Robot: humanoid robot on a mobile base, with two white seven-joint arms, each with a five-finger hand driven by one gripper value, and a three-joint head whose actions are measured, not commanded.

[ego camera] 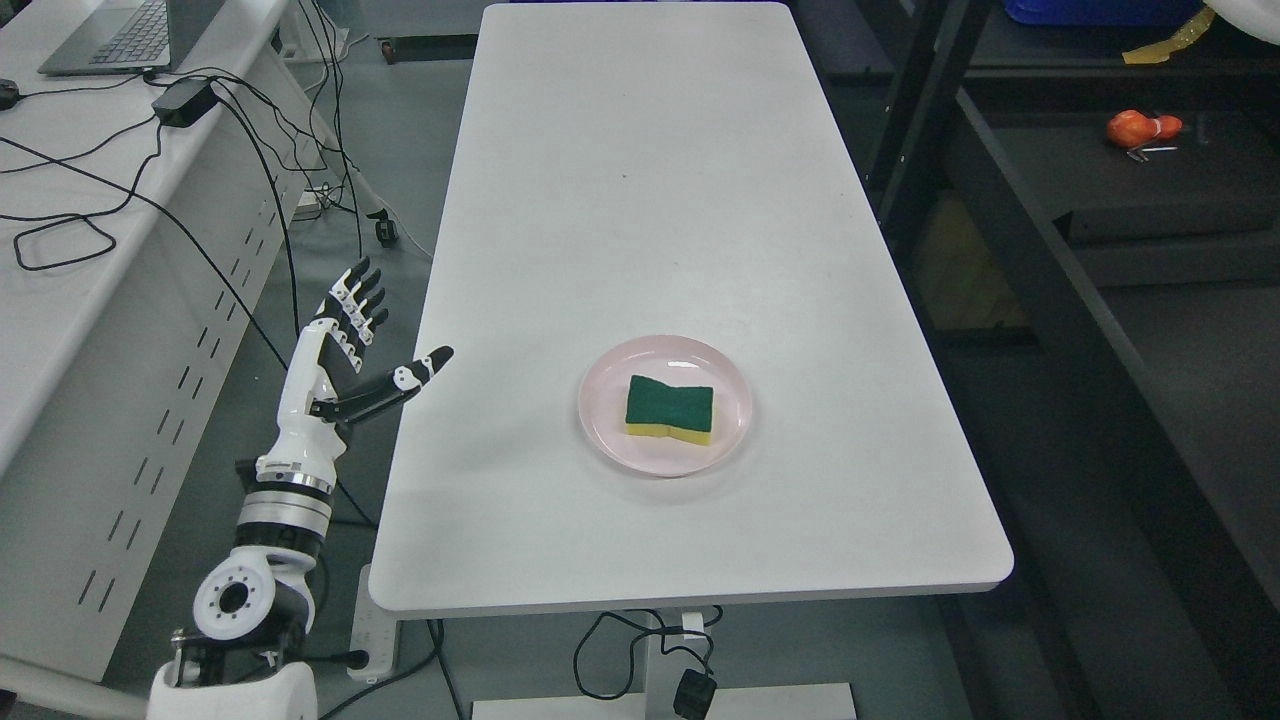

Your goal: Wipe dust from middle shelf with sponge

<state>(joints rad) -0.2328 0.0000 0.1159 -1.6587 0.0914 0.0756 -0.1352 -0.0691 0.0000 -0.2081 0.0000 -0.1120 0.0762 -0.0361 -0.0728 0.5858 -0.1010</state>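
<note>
Sponge [670,407], one only, a rectangular block with a dark green scouring top and yellow foam underneath, lies flat in the middle of a single round pale pink plate [612,432]. That plate sits on the near half of a long white rectangular table [640,180], which carries nothing else. One robot hand is in sight: the left hand [345,350], white and black, held up off the table's left edge with its four fingers [362,295] straight and close together, thumb stuck out sideways over the table edge, holding nothing and well apart from the plate. To the right stands a dark metal shelf rack [1010,230], with one orange object [1140,128] on a shelf. At left, a second white desk [60,330] bears black cables [120,190] and one laptop [110,35].
</note>
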